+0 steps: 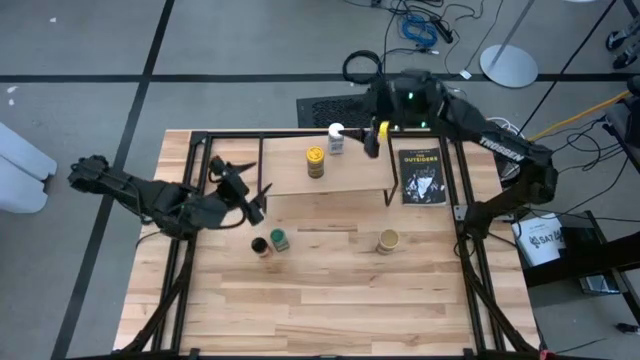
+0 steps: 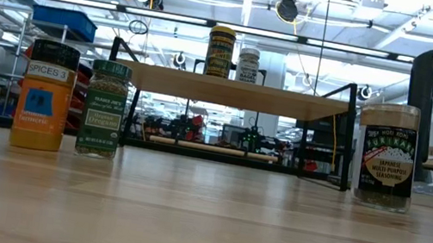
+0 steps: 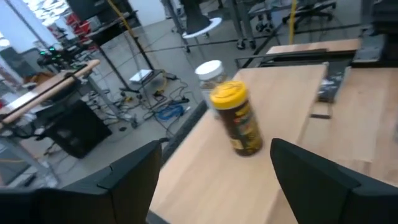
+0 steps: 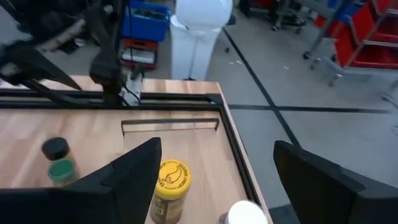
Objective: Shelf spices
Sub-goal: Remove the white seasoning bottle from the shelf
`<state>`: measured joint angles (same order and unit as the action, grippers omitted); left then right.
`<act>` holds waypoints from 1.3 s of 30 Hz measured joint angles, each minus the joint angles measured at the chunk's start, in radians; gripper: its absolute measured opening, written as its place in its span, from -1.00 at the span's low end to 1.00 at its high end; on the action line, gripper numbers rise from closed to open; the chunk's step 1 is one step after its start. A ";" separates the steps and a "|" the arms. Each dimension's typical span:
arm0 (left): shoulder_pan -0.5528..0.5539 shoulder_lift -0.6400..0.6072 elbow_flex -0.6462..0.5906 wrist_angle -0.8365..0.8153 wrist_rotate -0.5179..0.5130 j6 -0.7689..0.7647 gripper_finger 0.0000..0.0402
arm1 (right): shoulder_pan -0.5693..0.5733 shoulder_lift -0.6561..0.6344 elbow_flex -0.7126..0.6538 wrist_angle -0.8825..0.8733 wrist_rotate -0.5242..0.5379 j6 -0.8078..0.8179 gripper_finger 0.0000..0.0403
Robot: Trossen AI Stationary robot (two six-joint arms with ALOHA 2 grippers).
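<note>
You are partway through the shelving: two small cylindrical spice jars already stand on the low light-wood shelf on thin black legs (image 1: 330, 170), the yellow-lidded jar with dark contents (image 1: 315, 161) and the white-lidded jar (image 1: 336, 138). The right gripper (image 1: 375, 137) hovers just beside the white-lidded jar, at the shelf's back edge, its fingers spread wide and empty, with both shelved jars below and ahead of it. The left gripper (image 1: 252, 195) hangs at the shelf's near left corner, fingers parted and holding nothing; the yellow-lidded jar stands ahead of it on the board. Three jars are left on the butcher-block tabletop (image 1: 330, 290): the dark-lidded jar with orange contents (image 1: 260, 247) and the green-lidded jar of dried herbs (image 1: 279, 239), nearly touching each other, just below the left gripper, and the tan-lidded seasoning jar (image 1: 388, 241) well apart toward the right. Your next move, I judge, is to drop the left gripper over the pair and take one cleanly without knocking its neighbour.
</note>
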<state>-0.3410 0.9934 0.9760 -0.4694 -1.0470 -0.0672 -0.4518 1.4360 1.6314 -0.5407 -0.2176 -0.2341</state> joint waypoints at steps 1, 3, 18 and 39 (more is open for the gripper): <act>0.012 -0.005 0.000 0.000 0.000 0.006 0.55 | -0.027 0.005 0.008 -0.008 -0.043 -0.003 0.50; 0.028 -0.011 0.000 -0.001 0.000 0.026 0.55 | -0.071 0.022 0.029 0.008 -0.130 0.010 0.52; 0.034 -0.006 0.000 0.042 0.040 0.159 0.54 | -0.179 0.212 0.058 -0.005 -0.204 -0.087 0.71; 0.033 -0.006 0.000 0.041 0.161 0.107 0.54 | -0.203 0.343 0.057 -0.110 -0.339 -0.152 0.71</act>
<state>-0.3077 0.9874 0.9760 -0.4282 -0.8860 0.0395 -0.6551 1.7792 1.6883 -0.6507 -0.5568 -0.3866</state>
